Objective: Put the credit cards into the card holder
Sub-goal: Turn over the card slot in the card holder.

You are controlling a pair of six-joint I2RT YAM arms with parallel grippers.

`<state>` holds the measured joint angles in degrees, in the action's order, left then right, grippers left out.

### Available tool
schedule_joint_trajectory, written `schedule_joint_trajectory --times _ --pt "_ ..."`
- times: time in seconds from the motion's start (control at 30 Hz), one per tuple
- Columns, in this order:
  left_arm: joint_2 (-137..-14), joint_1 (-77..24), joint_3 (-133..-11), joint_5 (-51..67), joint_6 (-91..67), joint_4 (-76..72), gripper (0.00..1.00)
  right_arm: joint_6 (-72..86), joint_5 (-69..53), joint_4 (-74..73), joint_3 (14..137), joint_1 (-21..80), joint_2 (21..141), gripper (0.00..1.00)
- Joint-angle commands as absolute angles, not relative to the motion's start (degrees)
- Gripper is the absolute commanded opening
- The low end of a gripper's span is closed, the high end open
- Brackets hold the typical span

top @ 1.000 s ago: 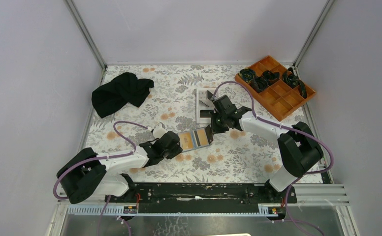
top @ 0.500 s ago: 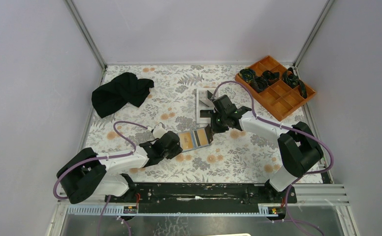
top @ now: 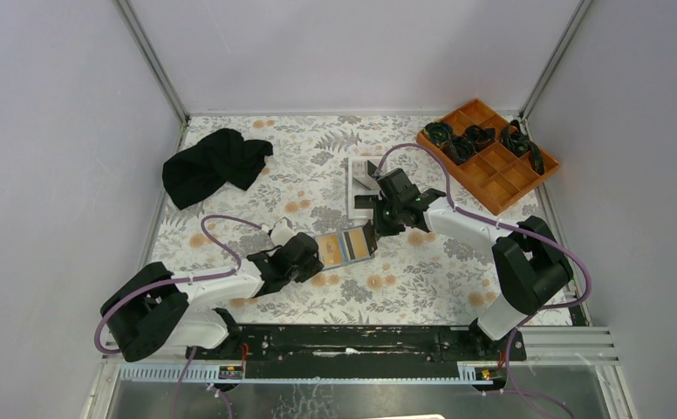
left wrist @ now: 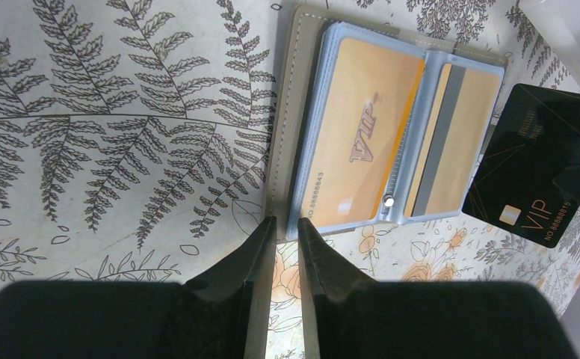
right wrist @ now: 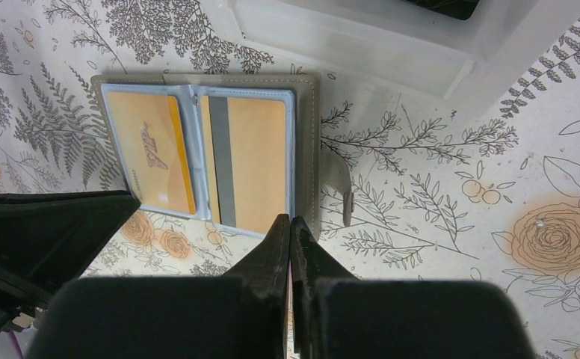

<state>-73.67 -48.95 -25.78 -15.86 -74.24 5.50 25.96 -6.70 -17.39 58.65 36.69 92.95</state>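
Card holder [left wrist: 283, 112] lies open on the floral table [top: 422, 279], between my two arms. Two orange-gold cards [left wrist: 362, 134] are in its pale blue slots. Left gripper [left wrist: 285, 224] is nearly closed, pinching the holder's grey cover edge. Right gripper [right wrist: 290, 224] is closed on a black VIP card [left wrist: 530, 172] at the holder's opposite edge. White tray [right wrist: 362, 37] sits just beyond the holder.
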Motion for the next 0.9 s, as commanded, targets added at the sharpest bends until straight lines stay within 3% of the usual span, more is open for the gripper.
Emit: schedule_joint_trajectory --times 0.0,0.87 --pt "-75.1 -48.7 -24.1 -15.0 -73.3 8.5 0.24 27.2 -7.5 -15.7 59.4 37.0 90.5 0.0" --pt "-74.2 -48.7 -23.7 -14.8 -73.1 8.9 0.24 30.8 -9.4 -11.9 54.7 36.6 90.0 0.0"
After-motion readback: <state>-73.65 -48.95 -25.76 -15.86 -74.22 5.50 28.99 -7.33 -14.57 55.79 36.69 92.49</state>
